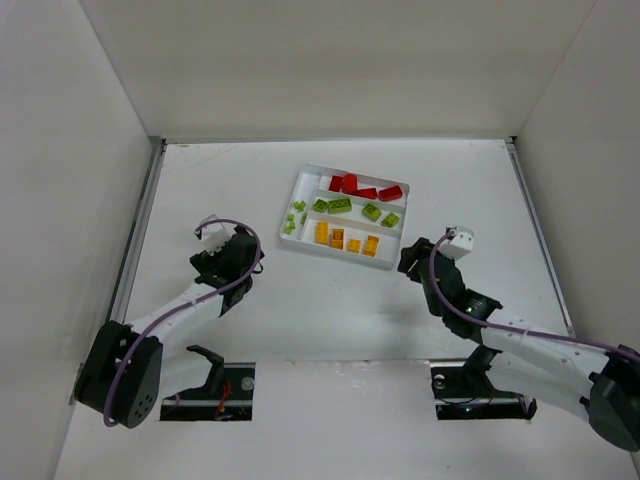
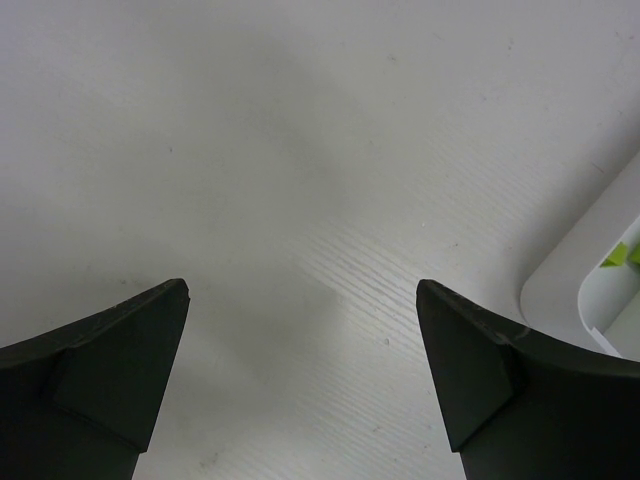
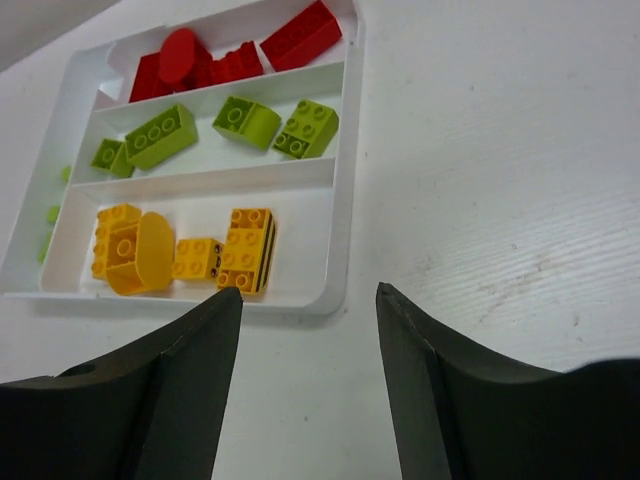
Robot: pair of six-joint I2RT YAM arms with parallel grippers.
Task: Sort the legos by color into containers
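Note:
The white divided tray (image 1: 312, 248) sits at the table's middle back. Its far slot holds red legos (image 1: 364, 187), its middle slot lime green legos (image 1: 340, 206), its near slot yellow-orange legos (image 1: 345, 240), and its narrow left end slot small green pieces (image 1: 292, 221). The right wrist view shows the same: red (image 3: 290, 40), green (image 3: 245, 122) and yellow (image 3: 245, 250) bricks in the tray (image 3: 340, 240). My right gripper (image 3: 308, 300) is open and empty just right of the tray's near right corner. My left gripper (image 2: 302, 295) is open and empty over bare table, left of the tray's corner (image 2: 585, 270).
White walls enclose the table on three sides. Metal rails run along the left edge (image 1: 140, 225) and right edge (image 1: 540, 235). Both arm bases (image 1: 210, 385) stand at the near edge.

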